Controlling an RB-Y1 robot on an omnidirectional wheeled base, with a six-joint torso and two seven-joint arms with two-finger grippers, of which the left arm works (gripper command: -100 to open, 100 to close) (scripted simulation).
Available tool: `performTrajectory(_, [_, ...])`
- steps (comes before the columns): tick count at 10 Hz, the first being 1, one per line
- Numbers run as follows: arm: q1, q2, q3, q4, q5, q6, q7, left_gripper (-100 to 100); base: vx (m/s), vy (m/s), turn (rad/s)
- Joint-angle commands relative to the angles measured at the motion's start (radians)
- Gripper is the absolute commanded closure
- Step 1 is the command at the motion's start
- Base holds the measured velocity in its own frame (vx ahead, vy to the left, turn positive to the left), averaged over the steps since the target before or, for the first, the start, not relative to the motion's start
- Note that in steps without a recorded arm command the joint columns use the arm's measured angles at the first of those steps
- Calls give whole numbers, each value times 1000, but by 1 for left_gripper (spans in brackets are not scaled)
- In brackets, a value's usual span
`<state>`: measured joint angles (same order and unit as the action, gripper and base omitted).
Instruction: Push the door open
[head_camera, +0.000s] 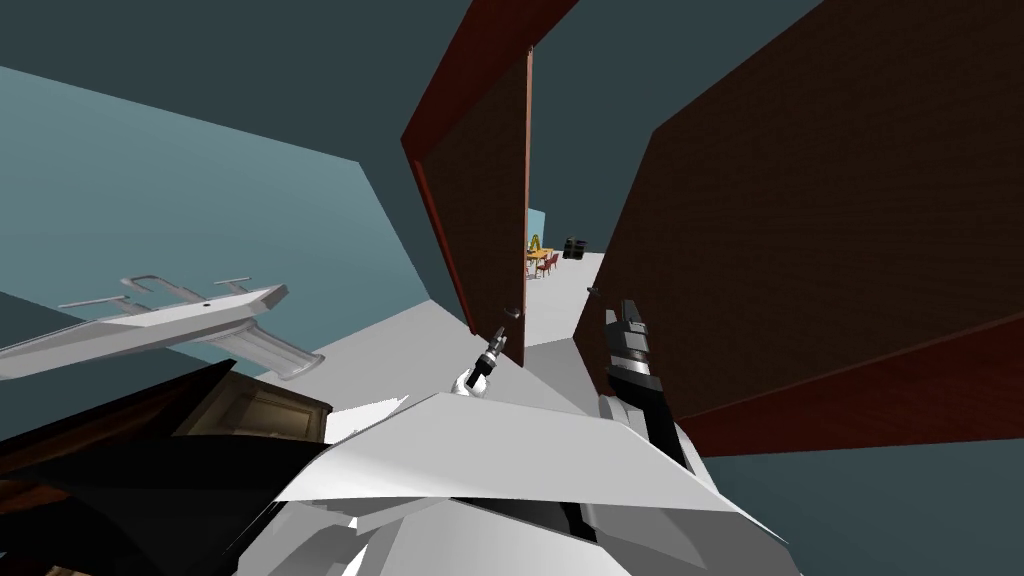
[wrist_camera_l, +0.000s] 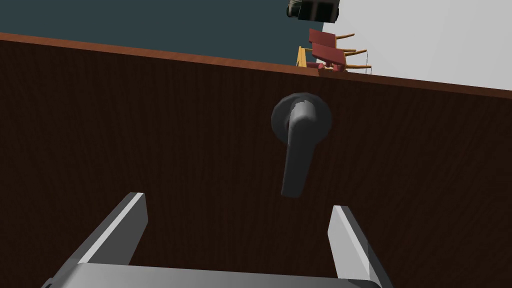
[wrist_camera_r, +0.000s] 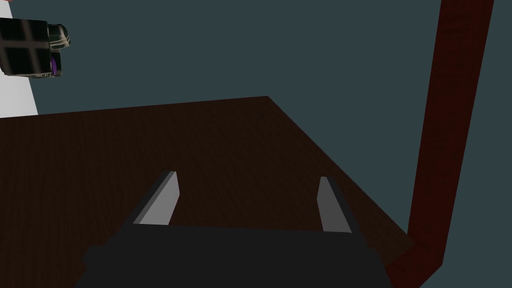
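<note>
Here left gripper (wrist_camera_l: 237, 201) open before lever handle (wrist_camera_l: 298, 160) on door (wrist_camera_l: 150, 150); right gripper (wrist_camera_r: 248, 175) open, facing plain brown panel (wrist_camera_r: 150, 145).

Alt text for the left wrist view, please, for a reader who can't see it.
The left gripper, fingers open, faces a dark brown wooden door, just short of its dark grey lever handle. Past the door's edge are red chairs.
</note>
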<state>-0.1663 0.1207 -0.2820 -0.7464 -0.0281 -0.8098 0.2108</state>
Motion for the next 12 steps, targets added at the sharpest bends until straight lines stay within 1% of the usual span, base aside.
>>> performTrajectory(1, [-15, -2, -8, 42, -3, -12, 0, -100, 66, 107, -101])
performTrajectory(2, [-25, -2, -12, 69, -4, -19, 1, -100, 94, 134, -111])
performTrajectory(3, [-30, -3, -15, 82, -5, -22, 2, -100, 79, 115, -64])
performTrajectory(5, [-51, -4, -24, 134, -8, -36, 3, -100, 69, 102, -74])
performTrajectory(6, [-51, -4, -24, 134, -8, -36, 3, -100, 53, 84, -29])
performTrajectory(8, [-65, -5, -30, 171, -10, -45, 4, -100, 47, 60, -47])
performTrajectory(9, [-68, -5, -32, 181, -10, -48, 5, -100, 46, 63, -49])
performTrajectory(11, [-84, -7, -39, 221, -12, -58, 6, -100, 53, 68, -53])
performTrajectory(12, [-78, -5, -37, 205, -12, -54, 6, -100, 27, 38, -13])
